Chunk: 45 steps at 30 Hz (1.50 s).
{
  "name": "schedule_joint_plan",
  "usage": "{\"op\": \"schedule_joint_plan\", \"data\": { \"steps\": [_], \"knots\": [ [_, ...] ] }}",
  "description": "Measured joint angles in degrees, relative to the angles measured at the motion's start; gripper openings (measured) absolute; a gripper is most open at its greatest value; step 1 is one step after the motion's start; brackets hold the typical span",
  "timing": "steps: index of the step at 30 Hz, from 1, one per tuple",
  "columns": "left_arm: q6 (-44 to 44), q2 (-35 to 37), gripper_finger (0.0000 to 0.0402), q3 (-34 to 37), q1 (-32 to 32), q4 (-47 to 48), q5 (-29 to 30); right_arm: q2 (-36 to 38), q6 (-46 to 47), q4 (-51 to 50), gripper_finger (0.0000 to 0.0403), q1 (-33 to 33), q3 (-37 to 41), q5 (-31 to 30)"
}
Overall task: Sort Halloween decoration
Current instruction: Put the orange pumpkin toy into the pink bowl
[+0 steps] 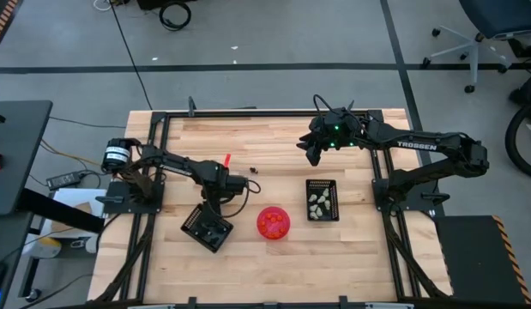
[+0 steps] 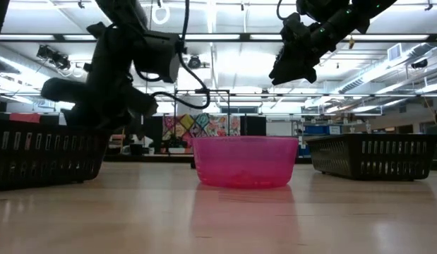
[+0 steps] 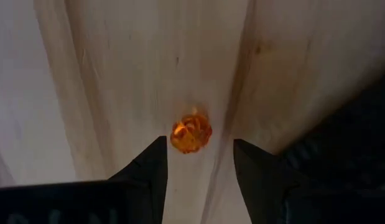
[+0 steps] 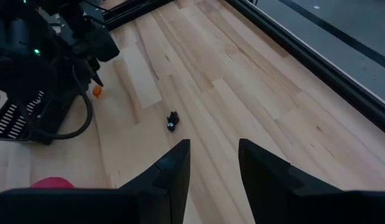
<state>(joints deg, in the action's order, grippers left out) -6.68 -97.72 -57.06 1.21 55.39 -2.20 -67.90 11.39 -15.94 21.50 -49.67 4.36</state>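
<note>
A small orange decoration piece (image 3: 191, 134) lies on the wooden table, just beyond the tips of my open left gripper (image 3: 200, 149), whose fingers stand on either side of it without touching. That gripper (image 1: 218, 204) hovers beside the left black grid tray (image 1: 207, 227). A tiny black piece (image 4: 172, 121) lies on the table ahead of my open right gripper (image 4: 214, 144), which hangs high over the far part of the table (image 1: 316, 148). The right black tray (image 1: 322, 199) holds several pale whitish-green pieces. The pink bowl (image 1: 274, 221) stands between the trays.
A small red object (image 1: 226, 160) is fixed to the left arm. The table is bounded by a black metal frame (image 1: 274, 112). In the low view the bowl (image 2: 245, 161) sits mid-table, with the trays at the left (image 2: 42, 152) and the right (image 2: 373, 154).
</note>
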Motion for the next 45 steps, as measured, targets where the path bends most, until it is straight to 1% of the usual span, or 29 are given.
{"op": "schedule_joint_plan", "data": {
  "steps": [10,16,32,45],
  "knots": [
    [-2.59,1.53,0.0155,3.99,-0.02,-4.82,1.07,0.0,0.47,-0.59,0.014,-0.04,0.0,0.22],
    [-3.3,2.22,0.0152,4.15,0.0,-7.43,1.09,0.0,0.17,-0.85,0.014,-0.02,0.0,0.22],
    [-1.09,2.22,0.0061,4.15,0.0,-6.5,1.03,0.0,-0.67,-0.72,0.014,-0.02,0.0,0.2],
    [-2.22,3.34,0.0027,4.24,-0.02,-8.88,1.09,0.0,-0.67,-0.7,0.014,0.0,0.0,0.15]
  ]
}}
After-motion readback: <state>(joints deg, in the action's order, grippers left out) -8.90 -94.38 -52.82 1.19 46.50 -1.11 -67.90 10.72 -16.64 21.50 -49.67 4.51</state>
